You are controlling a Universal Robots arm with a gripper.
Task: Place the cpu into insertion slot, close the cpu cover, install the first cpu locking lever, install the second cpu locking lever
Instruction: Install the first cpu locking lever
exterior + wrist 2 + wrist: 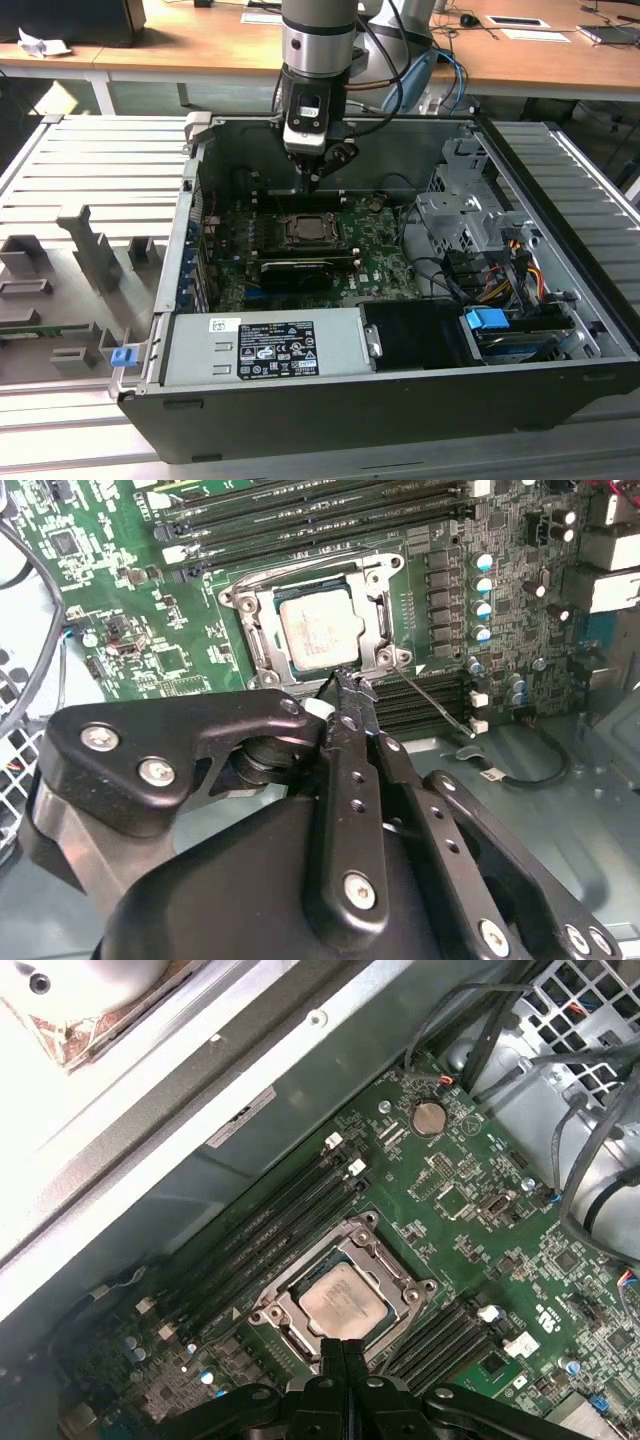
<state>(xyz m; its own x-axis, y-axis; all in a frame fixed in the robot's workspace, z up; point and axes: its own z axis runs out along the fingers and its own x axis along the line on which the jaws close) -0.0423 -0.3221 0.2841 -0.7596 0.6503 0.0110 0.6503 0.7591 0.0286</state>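
Observation:
The cpu [320, 630] [345, 1300], with a dull silver top, lies in the insertion slot [315, 232] on the green board. The cpu cover [262, 640] [405, 1285], a silvery frame, lies flat around it. A thin metal locking lever [435, 700] sticks out from one corner of the socket, raised off the board. My gripper [308, 182] [350, 685] [345, 1350] hangs just above the socket's edge near that lever. Its two black fingers are pressed together, shut, with nothing visible between them.
Long black memory slots [270, 1230] run on both sides of the socket. A black graphics card [295, 270] lies in front of it, with the grey power supply [265, 345] nearer still. The drive cage [470, 230], cables [600, 1160] and case walls [190, 200] close in the board.

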